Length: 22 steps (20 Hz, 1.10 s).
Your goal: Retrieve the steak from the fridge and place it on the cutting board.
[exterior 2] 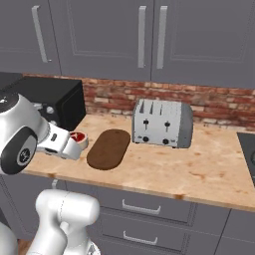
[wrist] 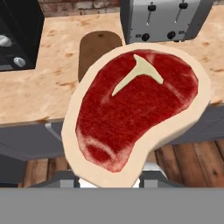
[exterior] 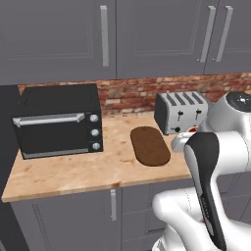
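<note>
Nearest the hand camera is the steak, a red slab with a pale fat rim and a cream T-shaped streak, held so close to the lens that it covers most of the hand view. The gripper is closed on the steak at its lower edge; I judge this from the meat hanging free of any surface, since the fingertips themselves are almost hidden behind it. In the right base view the steak shows as a small red patch at the end of the white wrist, just off the front edge of the wooden counter and beside the near end of the cutting board.

The board lies bare on the counter between the black countertop oven and the four-slot toaster, its long axis running from the front edge toward the brick backsplash. In the hand view its rounded far end rises above the steak, so the hand is already aimed along it.

I read the carry as nearly finished: the meat is out of the fridge, whose dark side stands at the left of the counter, and is held above counter height so it clears the edge. What remains, in my judgement, is a short reach forward and a descent onto the board before I release. The main risk is letting go early, short of the board.
</note>
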Available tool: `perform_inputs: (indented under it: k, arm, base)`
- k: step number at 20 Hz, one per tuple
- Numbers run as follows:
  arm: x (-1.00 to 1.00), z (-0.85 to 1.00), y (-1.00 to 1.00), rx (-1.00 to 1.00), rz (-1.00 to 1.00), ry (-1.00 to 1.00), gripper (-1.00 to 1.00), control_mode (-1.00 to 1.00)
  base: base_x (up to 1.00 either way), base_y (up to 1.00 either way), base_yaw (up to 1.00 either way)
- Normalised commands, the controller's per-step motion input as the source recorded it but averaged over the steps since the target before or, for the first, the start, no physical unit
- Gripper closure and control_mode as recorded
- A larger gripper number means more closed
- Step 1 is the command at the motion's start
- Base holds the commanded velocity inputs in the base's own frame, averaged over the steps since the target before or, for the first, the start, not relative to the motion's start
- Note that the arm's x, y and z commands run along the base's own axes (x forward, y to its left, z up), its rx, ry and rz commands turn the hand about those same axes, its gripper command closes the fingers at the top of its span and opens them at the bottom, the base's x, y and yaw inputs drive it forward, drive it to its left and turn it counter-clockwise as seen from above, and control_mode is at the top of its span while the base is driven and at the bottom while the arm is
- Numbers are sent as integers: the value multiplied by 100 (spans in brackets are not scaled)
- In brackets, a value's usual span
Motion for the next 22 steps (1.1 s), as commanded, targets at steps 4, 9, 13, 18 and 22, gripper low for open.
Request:
perform_inputs:
  k: [4, 9, 13, 18, 22]
  arm:
    - [29, -14, 0, 2, 1, 0, 100, -100]
    - [46, -25, 0, 3, 4, 0, 100, -100]
    - [49, -35, -3, 1, 3, -4, 100, -100]
    - [56, -42, -1, -1, 0, -9, 100, -100]
    - [71, -38, 0, -3, 0, -4, 100, -100]
  base:
    - [0, 0, 0]
    - [0, 0, 0]
    - [0, 0, 0]
    - [0, 0, 0]
    - [0, 0, 0]
